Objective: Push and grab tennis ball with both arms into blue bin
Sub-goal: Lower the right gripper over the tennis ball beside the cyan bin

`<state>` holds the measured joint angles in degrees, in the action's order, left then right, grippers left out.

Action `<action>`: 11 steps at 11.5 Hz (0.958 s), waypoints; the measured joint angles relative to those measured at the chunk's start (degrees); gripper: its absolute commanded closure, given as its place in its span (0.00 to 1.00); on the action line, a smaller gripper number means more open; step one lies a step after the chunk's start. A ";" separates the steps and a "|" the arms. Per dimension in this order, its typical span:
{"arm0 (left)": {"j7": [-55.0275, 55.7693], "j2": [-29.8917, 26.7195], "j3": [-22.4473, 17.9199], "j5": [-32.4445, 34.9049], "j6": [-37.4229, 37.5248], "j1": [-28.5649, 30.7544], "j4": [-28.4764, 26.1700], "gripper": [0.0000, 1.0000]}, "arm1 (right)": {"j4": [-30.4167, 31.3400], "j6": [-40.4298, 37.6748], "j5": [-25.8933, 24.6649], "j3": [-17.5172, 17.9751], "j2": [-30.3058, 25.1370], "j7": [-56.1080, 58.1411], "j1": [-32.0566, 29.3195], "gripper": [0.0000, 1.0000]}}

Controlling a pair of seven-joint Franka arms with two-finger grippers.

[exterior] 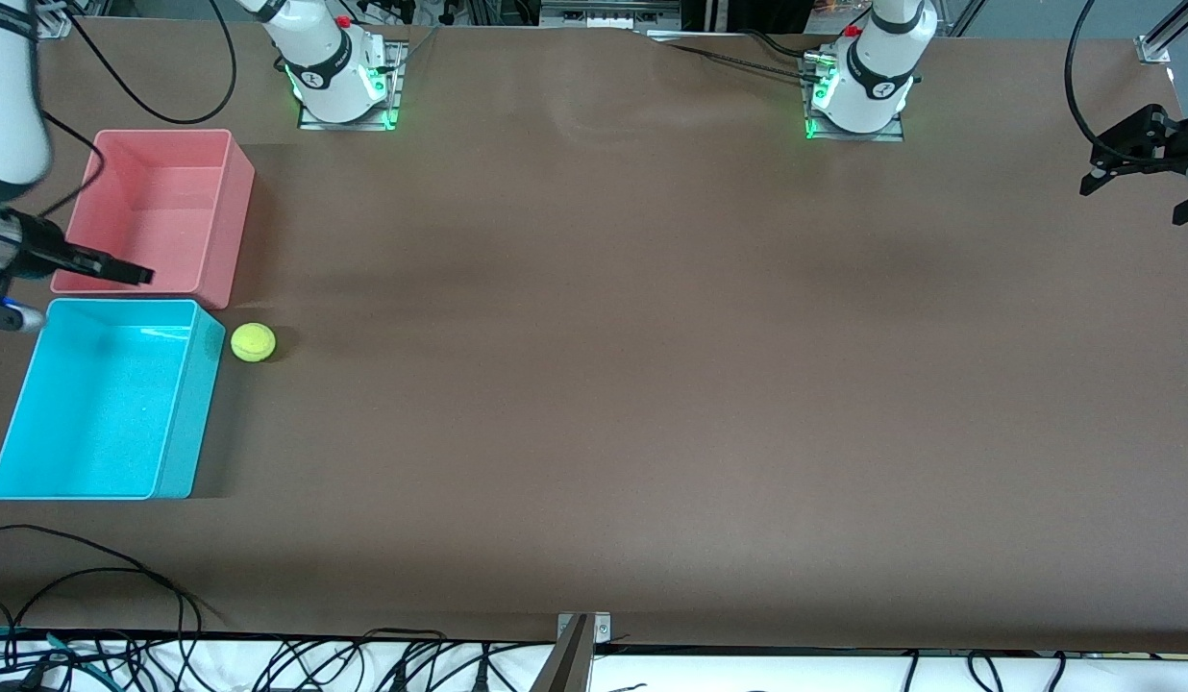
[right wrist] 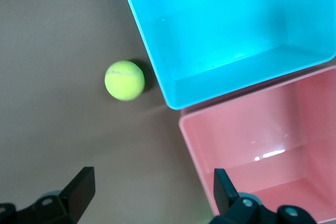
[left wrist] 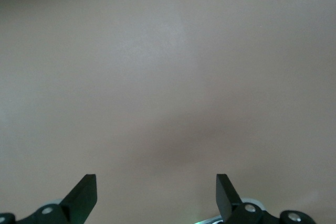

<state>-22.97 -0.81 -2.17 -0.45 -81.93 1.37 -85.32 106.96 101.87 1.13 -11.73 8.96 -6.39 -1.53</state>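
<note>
While both arms hang over opposite ends of the matte brown table (exterior: 594,384), the small fuzzy yellow-green tennis ball (exterior: 253,342) rests on its flat surface, just beside the corner of the large rectangular cyan plastic bin (exterior: 185,404) at the right arm's end and not inside it. A faint curved seam shows on the ball's felt in the right wrist view (right wrist: 124,80). The cyan bin has smooth, straight walls and a finely speckled floor, and it holds nothing. Touching or nearly touching it, farther from the front camera, stands a pink rectangular plastic tub (exterior: 231,231) of like size, glossy enough to catch a highlight on its floor. The right gripper (exterior: 123,272) hovers over the pink tub's lower edge with its black jaws spread apart and holding nothing; most of its arm is cut off at the picture's edge. The left gripper (exterior: 1137,178) hangs over the table's edge at the left arm's end, partly cropped, jaws likewise wide and bare, with only plain tabletop below it in its wrist view (left wrist: 156,190). Black cables (exterior: 152,86) trail across the table near the right arm's green-lit base (exterior: 339,91).
</note>
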 measured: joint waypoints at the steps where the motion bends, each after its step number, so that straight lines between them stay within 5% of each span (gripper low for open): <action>1: 0.00 0.01 -0.01 0.00 0.00 0.00 0.03 0.00 | 0.64 2.47 0.00 0.31 1.10 -6.64 1.65 0.00; 11: 0.00 1.23 0.02 0.00 0.01 0.03 0.09 0.00 | 1.92 21.97 -2.07 0.54 15.41 -49.14 9.76 0.00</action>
<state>-22.97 0.42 -2.16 -0.45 -81.92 1.41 -85.23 108.87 123.84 -0.94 -11.20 24.37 -55.53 8.24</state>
